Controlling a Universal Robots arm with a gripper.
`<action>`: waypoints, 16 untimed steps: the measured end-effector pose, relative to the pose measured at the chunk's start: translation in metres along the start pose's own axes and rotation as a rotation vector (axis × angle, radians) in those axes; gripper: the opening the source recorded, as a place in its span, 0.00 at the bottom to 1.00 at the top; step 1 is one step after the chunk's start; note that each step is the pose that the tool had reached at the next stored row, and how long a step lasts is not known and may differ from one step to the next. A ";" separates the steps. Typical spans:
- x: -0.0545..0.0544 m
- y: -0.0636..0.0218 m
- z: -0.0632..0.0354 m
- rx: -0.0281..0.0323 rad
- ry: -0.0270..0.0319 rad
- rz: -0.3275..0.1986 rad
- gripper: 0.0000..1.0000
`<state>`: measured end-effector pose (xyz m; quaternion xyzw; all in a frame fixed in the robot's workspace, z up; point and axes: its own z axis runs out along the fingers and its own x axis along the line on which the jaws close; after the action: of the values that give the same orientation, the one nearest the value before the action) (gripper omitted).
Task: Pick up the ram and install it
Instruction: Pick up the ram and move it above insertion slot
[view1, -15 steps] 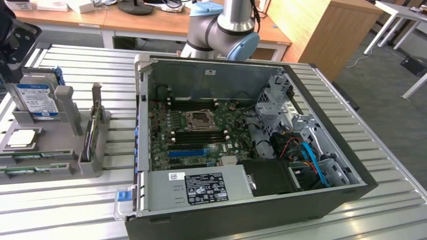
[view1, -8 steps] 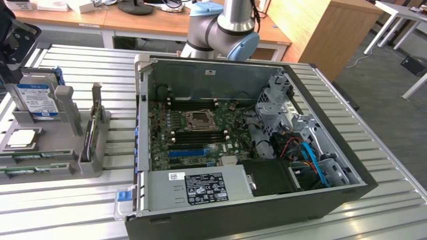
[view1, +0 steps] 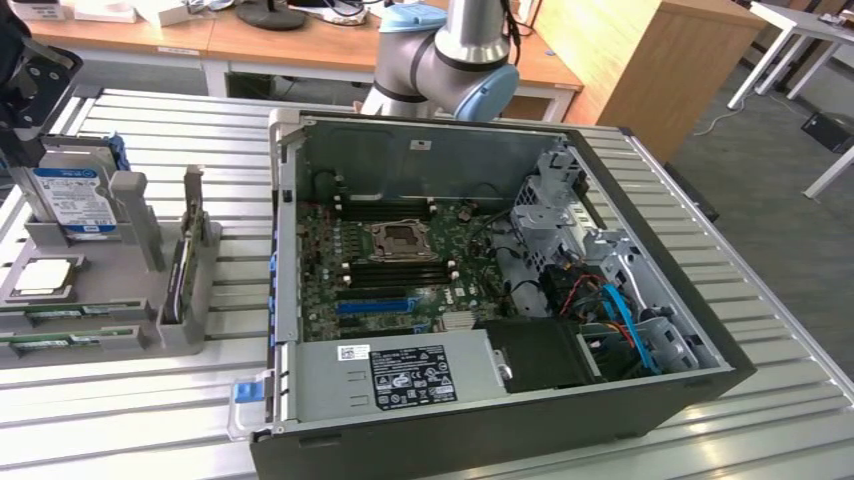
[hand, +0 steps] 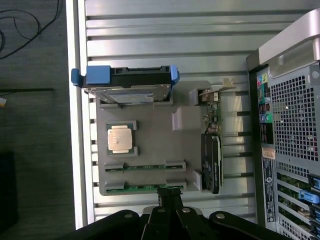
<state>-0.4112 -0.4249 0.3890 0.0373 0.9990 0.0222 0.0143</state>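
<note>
Two green ram sticks lie flat in a grey parts holder (view1: 134, 335) on the exterior view's left: one ram stick (view1: 56, 312) (hand: 145, 167) and a second ram stick (view1: 54, 340) (hand: 145, 188) beside it at the holder's edge. My gripper (hand: 170, 194) hangs above the holder with its black fingers pressed together and nothing between them. Its tips line up over the outer ram stick, apart from it. In the exterior view the gripper (view1: 27, 130) is the dark shape high at the left edge. The open computer case (view1: 287, 250) shows its motherboard (view1: 400, 265).
The holder also carries an upright hard drive (view1: 70, 200) (hand: 127, 85), a CPU (view1: 40, 275) (hand: 120, 138) and a graphics card (view1: 180, 270) (hand: 211, 150). The case (hand: 292, 125) stands close beside the holder. Inside it are a power supply (view1: 400, 375) and blue cables (view1: 627, 320). The slatted metal table (view1: 120, 420) ends just past the holder.
</note>
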 end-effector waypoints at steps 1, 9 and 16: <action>0.000 0.0000 0.0000 0.0000 0.0000 -0.002 0.11; 0.000 0.0000 0.0000 -0.0026 0.0048 -0.105 0.11; 0.000 0.0000 0.0001 -0.0049 0.0105 -0.232 0.11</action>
<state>-0.4113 -0.4249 0.3889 -0.0790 0.9965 0.0230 0.0116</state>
